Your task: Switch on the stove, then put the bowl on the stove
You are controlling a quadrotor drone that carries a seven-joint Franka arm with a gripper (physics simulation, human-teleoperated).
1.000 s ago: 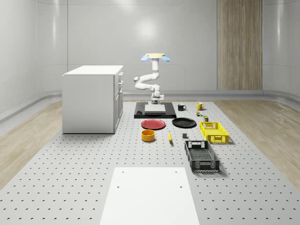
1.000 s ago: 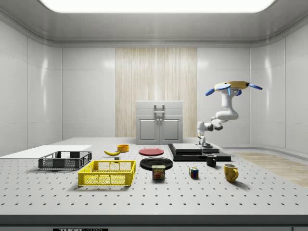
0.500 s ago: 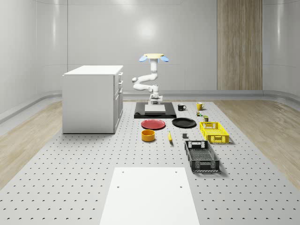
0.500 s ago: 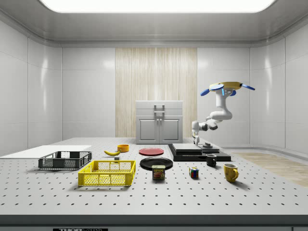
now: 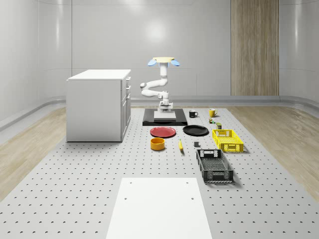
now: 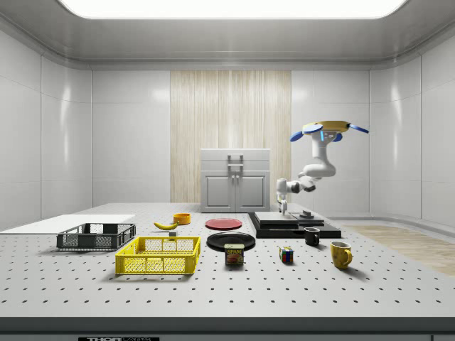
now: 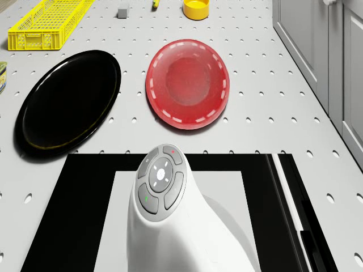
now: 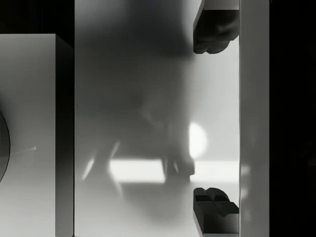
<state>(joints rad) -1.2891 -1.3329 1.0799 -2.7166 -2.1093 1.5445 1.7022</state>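
The stove (image 5: 165, 119) is a black slab with a pale grey top (image 7: 119, 226), standing at the table's far middle. The drone (image 5: 163, 61) hovers high above its far side (image 6: 327, 129). The white arm bends down, and my gripper (image 6: 283, 211) hangs just over the stove top (image 6: 284, 223). In the wrist view my gripper (image 8: 216, 121) is open above the grey plate (image 8: 128, 98), with nothing between its dark fingertips (image 8: 213, 34). A small dark knob (image 6: 306, 213) sits on the stove. The orange bowl (image 5: 157, 144) stands on the table, apart from the stove (image 7: 196, 8).
A red plate (image 5: 163, 132) and a black plate (image 5: 195, 130) lie between stove and bowl. A white cabinet (image 5: 97, 104) stands at the whole-scene view's left. Mugs (image 5: 193, 113), a yellow basket (image 5: 228, 140), a black basket (image 5: 214, 166) and a banana (image 5: 180, 145) lie to the right.
Drone and arm have shifted toward the side view's left. The gripper has left the knob's side of the stove and now hangs over the other end of the stove top.
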